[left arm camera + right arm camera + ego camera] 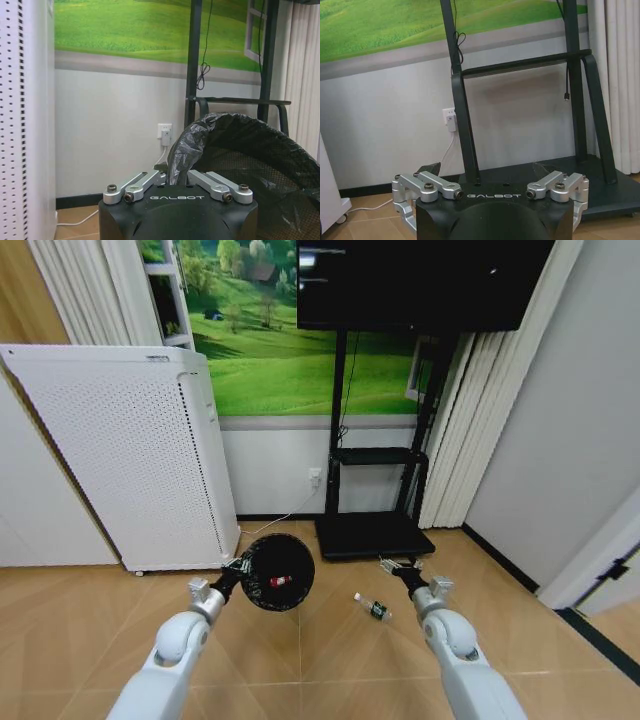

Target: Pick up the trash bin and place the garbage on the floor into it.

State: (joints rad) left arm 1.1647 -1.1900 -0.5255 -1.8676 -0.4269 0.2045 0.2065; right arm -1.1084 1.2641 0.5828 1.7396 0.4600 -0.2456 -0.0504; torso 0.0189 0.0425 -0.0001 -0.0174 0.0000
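Left gripper (240, 567) was clamped on the left rim of the trash bin (277, 572), its fingers pinching the black liner bag (186, 150) that folds over the rim; the wrist view showed both silver finger linkages drawn in close around that fold. The bin was lifted off the floor (320, 640) and tipped, mouth facing back toward the robot, so the head view looked straight down into it. Inside lay one red-and-white piece (281, 581) of the garbage, resting against the mesh wall. The bin hung in front of the lower right corner of the white appliance (120, 460), near the black base of the TV stand (372, 535) but apart from it. The small clear bottle (373, 608) with green label and white cap lay on its side on the parquet, between the bin and the right arm, touching neither. Right gripper (392, 567) hovered above the floor just before the near edge of the stand base, beyond the bottle; its fingers stood spread wide with nothing between them, as the right wrist view showed, dark pads (430, 169) well apart. Behind the stand, a white wall socket (450, 119) with a plug in it, its cord trailing down toward the floor. White curtains (470, 430) hung to the stand's right.
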